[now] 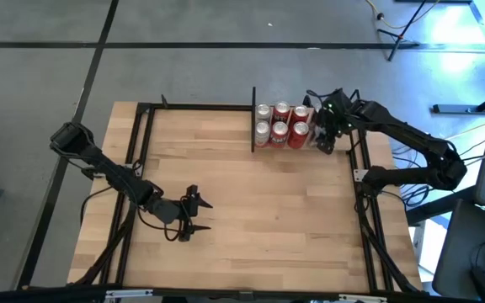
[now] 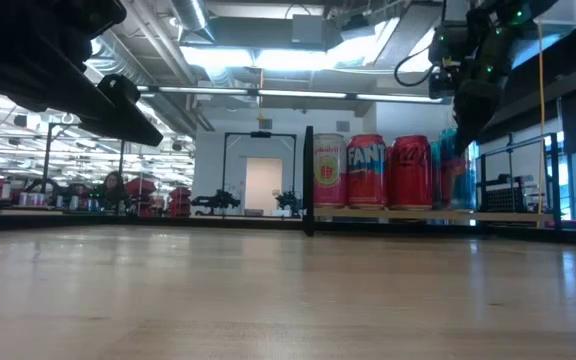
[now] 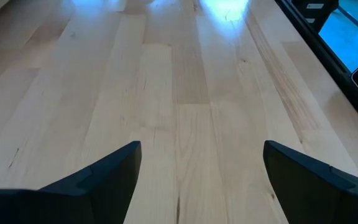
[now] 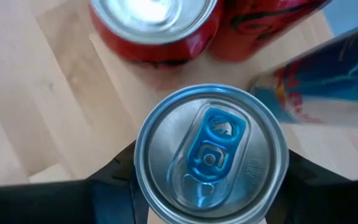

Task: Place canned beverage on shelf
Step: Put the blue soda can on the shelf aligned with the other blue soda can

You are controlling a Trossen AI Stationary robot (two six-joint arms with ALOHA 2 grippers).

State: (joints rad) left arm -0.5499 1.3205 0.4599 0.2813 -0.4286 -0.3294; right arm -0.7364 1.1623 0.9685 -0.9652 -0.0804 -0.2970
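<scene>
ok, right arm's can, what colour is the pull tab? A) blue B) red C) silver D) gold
A: in the right wrist view the can gripped between the right gripper fingers has a silver lid with a blue pull tab.

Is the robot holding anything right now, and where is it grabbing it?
Yes. The right gripper holds a can with a blue tab by its sides, just under the rim, at the shelf. The left gripper is open and empty.
</scene>
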